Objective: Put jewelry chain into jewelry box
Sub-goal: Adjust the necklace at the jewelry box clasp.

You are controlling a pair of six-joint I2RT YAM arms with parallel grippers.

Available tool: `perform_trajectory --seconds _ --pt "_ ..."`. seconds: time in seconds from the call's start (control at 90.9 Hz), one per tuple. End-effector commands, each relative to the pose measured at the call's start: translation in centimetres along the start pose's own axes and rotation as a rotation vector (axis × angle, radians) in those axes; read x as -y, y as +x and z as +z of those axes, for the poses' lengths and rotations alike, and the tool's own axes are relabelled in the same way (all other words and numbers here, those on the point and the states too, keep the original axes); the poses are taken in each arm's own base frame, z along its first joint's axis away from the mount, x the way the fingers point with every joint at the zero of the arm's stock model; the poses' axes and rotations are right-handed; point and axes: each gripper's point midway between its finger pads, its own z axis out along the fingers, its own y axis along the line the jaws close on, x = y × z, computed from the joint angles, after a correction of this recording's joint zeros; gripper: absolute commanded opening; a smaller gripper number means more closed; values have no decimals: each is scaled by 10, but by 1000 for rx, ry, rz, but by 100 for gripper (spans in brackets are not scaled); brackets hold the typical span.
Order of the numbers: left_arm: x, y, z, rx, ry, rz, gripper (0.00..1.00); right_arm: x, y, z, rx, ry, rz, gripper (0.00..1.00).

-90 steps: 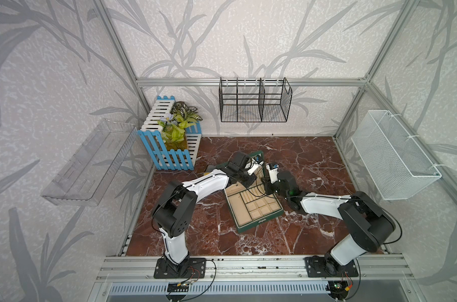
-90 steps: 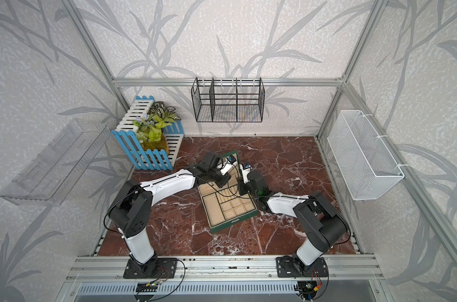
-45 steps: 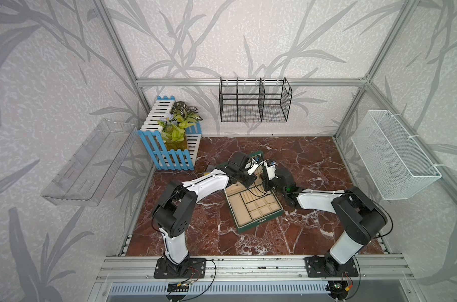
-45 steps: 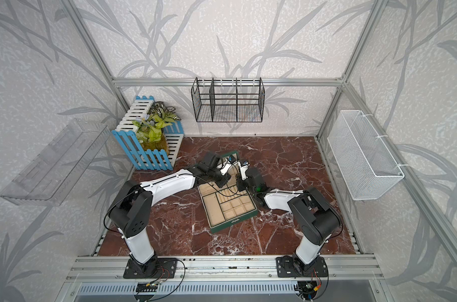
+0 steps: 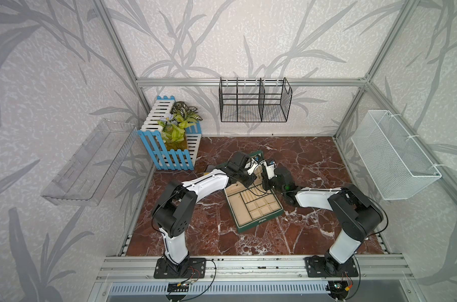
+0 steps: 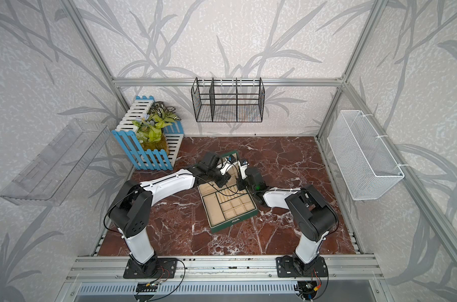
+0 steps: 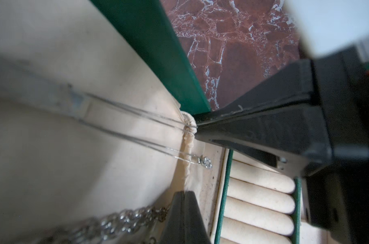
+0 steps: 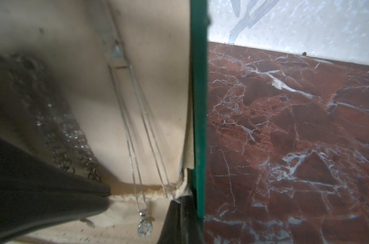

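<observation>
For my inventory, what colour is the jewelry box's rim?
Dark green on the flat cream-lined hinged jewelry box, clearest in the left wrist view.

Both top views look down from high in front over the whole scene. The wrist cameras sit close against the open box, sharing its lid and chain.

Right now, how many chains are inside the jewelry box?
2: a thin pendant chain by the jewelry box edge, a chunky link chain beside it. More may be hidden.
</observation>
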Motion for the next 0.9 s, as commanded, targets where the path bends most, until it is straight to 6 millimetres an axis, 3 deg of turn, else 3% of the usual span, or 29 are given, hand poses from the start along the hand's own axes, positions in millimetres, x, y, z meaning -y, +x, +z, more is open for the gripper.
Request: perform_trajectory --seconds 0.0,0.055,0.33,0.539,0.891 --pt "2 -8 -8 36 9 -1 0 2 -18 -4 43 5 2 0" --pt "4 -10 -9 42 16 0 0 -1 -32 -15 78 -8 9 0" --pt "8 -12 -11 59 41 8 0 -8 -57 -38 143 -49 42 0" --pt "12 -13 -12 64 60 18 0 -12 -64 -35 137 -101 63 0" --pt "16 -13 -12 67 76 26 0 -19 -56 -18 77 -152 70 0"
